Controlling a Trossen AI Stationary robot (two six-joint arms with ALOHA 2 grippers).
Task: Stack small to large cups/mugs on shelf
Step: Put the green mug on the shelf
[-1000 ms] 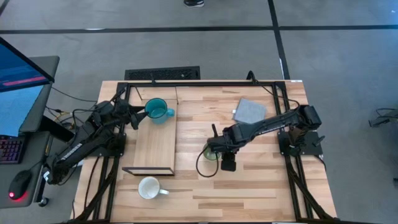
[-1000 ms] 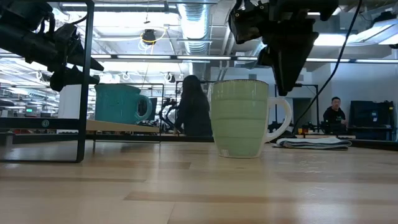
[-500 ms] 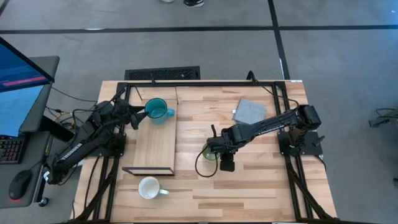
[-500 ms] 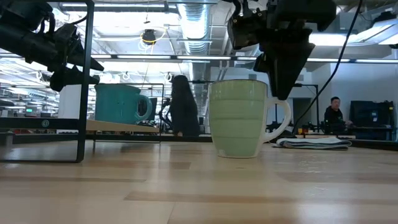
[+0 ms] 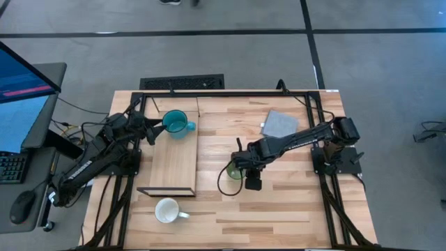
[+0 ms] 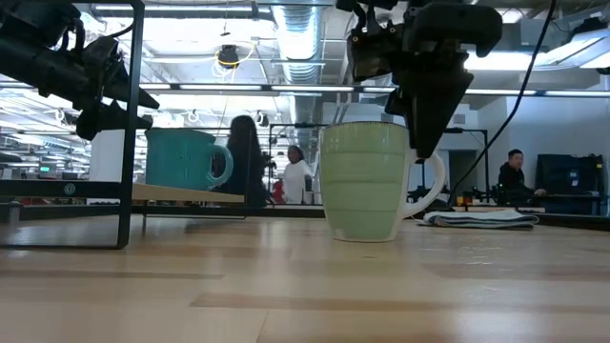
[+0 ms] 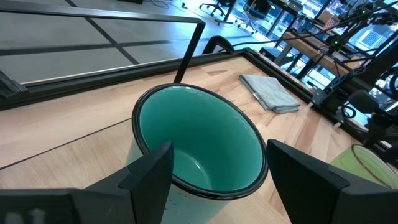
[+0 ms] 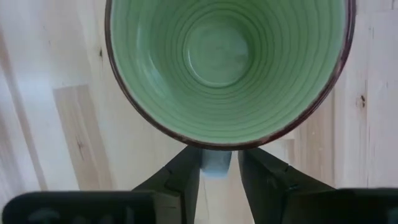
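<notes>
Right of centre in the high view, right gripper (image 5: 245, 172), fingers spread astride the handle of the upright light green mug (image 5: 235, 171) on the tabletop (image 5: 279, 209); an off-centre closure might tip it; left gripper (image 7: 211, 180) part open beside teal mug (image 5: 174, 123).

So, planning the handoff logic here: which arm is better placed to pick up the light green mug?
Right. The right gripper hangs directly over the light green mug, fingers astride its handle. The left gripper is across the table, fingers beside the teal mug.
</notes>
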